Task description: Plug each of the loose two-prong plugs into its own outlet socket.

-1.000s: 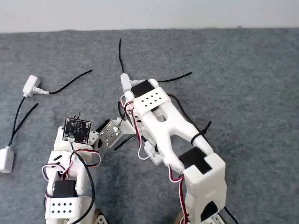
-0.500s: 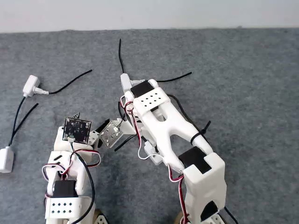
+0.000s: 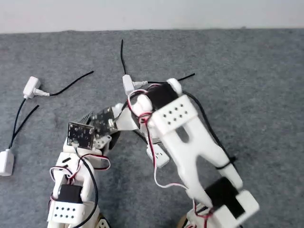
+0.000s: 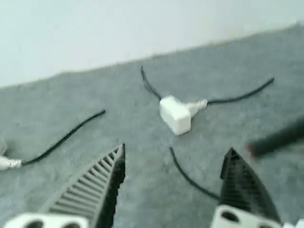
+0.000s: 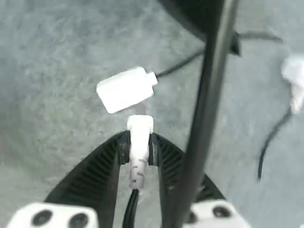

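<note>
Two claws above grey carpet (image 3: 256, 85), in opposite states. Right claw (image 5: 139, 142): closed to a narrow gap, pinching a white two-prong plug (image 5: 140, 124) by its flanks between ribbed pads (image 5: 111, 159), plug nose poking just past the fingertips, black cord trailing back between the fingers. Just beyond that nose, near but apart from it, a white outlet socket (image 5: 126, 89) lying flat on the carpet, its own cord leaving the far end. Prongs hidden; cannot tell how they sit against the slots. Left claw (image 4: 175, 152): spread wide, empty, touching nothing, held over carpet. Ahead of it, well apart from both fingers, a white connector (image 4: 175, 115) with thin black cords running off either side. Seen from above, both wrists crowded close together near the middle of the carpet. Off at that carpet's left edge, a small white plug (image 3: 31, 87) and a white block (image 3: 5, 162), each on a black cord, well apart from either claw.
</note>
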Controlling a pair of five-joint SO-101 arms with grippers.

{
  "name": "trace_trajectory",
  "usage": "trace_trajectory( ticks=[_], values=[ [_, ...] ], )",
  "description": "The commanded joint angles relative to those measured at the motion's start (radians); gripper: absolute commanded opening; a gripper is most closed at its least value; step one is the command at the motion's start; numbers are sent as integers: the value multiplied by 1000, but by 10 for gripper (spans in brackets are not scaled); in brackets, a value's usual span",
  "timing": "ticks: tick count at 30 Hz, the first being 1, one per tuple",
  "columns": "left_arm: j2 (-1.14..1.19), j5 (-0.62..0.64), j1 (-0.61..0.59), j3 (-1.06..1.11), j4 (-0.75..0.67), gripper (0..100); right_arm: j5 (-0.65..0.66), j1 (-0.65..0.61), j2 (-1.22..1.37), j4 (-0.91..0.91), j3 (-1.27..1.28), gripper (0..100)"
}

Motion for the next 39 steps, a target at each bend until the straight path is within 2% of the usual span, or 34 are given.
trace_trajectory(
  ticks=[1,6,13,24,39],
  values=[
    [11,-18,61,36,-49,316,-143,-38,-163,38,-35,9],
    [12,-17,66,36,5,316,-232,-51,-311,41,9,9],
    [5,-18,57,36,272,316,-305,-50,-479,41,164,9],
    [11,-17,49,36,285,316,-402,-44,-627,42,192,9],
    [12,-17,49,36,285,316,-454,-44,-639,41,235,9]
  ],
)
